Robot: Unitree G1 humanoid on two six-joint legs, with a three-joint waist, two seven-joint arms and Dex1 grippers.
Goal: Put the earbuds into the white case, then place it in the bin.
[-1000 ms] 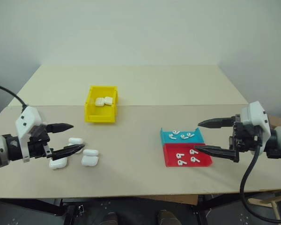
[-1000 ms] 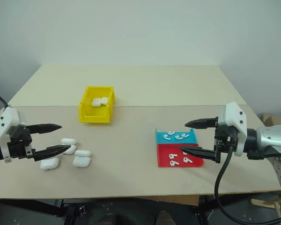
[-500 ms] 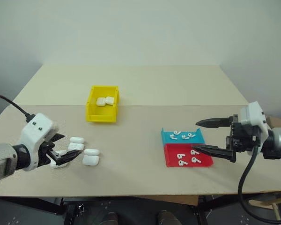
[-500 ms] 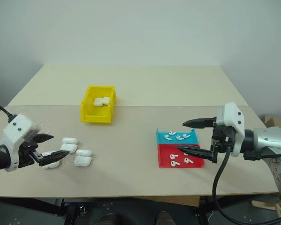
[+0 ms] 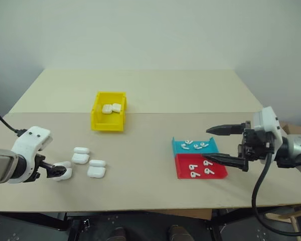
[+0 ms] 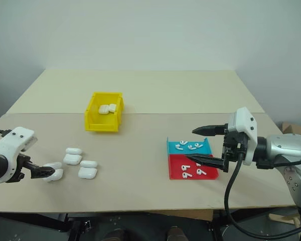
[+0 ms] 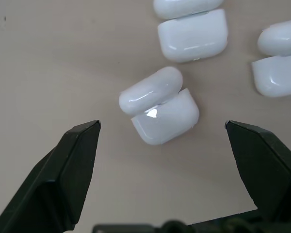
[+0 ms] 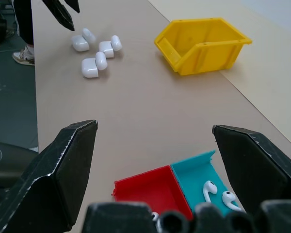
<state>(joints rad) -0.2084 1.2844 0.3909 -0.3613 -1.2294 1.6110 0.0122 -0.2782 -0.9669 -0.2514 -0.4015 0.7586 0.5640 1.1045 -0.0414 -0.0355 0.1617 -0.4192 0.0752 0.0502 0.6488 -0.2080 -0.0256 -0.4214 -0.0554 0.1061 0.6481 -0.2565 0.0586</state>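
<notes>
Because a white case point(image 7: 159, 108) must be lifted first, the left gripper point(image 7: 162, 127) straddles one, fingers point(image 7: 75, 160) spread; right gripper point(image 5: 221, 145) waits released beside earbuds point(image 5: 195, 145).

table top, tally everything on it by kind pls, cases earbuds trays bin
white cases: 5 (3 lying open on the table, what looks like 2 in the yellow bin)
earbuds: 8 (4 in the teal tray, 4 in the red tray)
trays: 2
yellow bin: 1
total: 16
</notes>
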